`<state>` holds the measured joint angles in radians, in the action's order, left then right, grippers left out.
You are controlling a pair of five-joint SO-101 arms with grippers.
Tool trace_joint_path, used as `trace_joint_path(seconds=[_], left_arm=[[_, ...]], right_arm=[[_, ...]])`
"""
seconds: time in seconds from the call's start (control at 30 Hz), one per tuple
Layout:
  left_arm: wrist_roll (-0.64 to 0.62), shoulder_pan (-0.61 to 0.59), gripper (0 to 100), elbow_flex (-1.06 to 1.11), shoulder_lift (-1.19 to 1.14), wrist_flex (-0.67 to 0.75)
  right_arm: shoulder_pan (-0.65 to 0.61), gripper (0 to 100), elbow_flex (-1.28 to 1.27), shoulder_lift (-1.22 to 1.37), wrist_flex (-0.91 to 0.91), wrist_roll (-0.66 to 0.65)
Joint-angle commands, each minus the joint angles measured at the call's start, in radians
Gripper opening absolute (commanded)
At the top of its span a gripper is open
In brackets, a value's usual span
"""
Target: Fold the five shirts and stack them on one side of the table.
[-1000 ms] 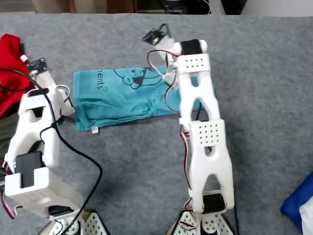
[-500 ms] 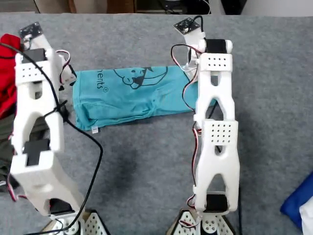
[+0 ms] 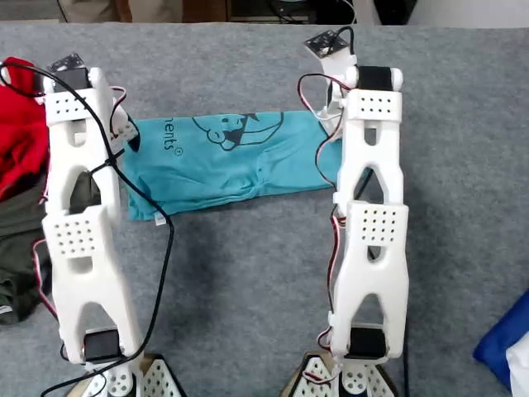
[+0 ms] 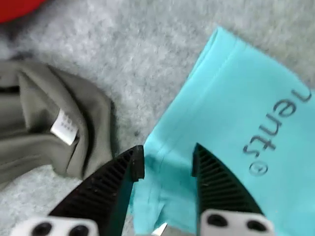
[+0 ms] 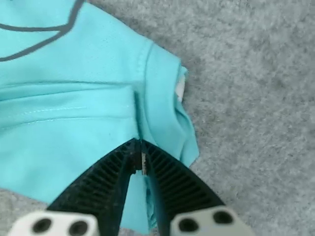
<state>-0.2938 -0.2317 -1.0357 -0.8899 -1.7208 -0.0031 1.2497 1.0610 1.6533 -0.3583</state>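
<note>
One folded teal cloth shirt (image 3: pixel 223 161) lies mid grey felt surface (image 3: pixel 231 281), well apart from its edges. The left gripper (image 4: pixel 167 160), jaws narrowly open, straddles its hem; the right gripper (image 5: pixel 138 147), jaws closed, pinches its sleeve. One red shirt (image 3: pixel 21 141) and one olive shirt (image 3: pixel 15 223) sit at the left edge.

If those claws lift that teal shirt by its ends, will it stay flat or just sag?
Likely it sags: the shirt is thin cloth, already creased and folded on itself. It's probably light, so lifting should be easy. The left gripper straddles only a thin edge, so it might slip from the grip.
</note>
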Motion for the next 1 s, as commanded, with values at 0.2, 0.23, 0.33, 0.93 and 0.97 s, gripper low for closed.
trace_joint_path(seconds=[0.2, 0.23, 0.33, 0.93, 0.97], left_arm=[[-0.011, 0.038, 21, -0.238, -0.214, -0.012], [0.002, 0.037, 21, -0.242, -0.228, -0.014], [0.080, 0.035, 21, -0.238, -0.239, -0.017], [0.353, -0.048, 21, -0.133, -0.239, -0.038], [0.356, -0.044, 21, -0.132, -0.239, -0.038]], right_arm=[[0.021, 0.5, 0.042, 0.015, -0.037, 0.011], [0.019, 0.5, 0.042, 0.019, -0.037, 0.011], [0.018, 0.5, 0.042, 0.022, -0.037, 0.011], [0.018, 0.5, 0.036, 0.028, -0.051, 0.005], [0.019, 0.5, 0.035, 0.028, -0.051, 0.003]])
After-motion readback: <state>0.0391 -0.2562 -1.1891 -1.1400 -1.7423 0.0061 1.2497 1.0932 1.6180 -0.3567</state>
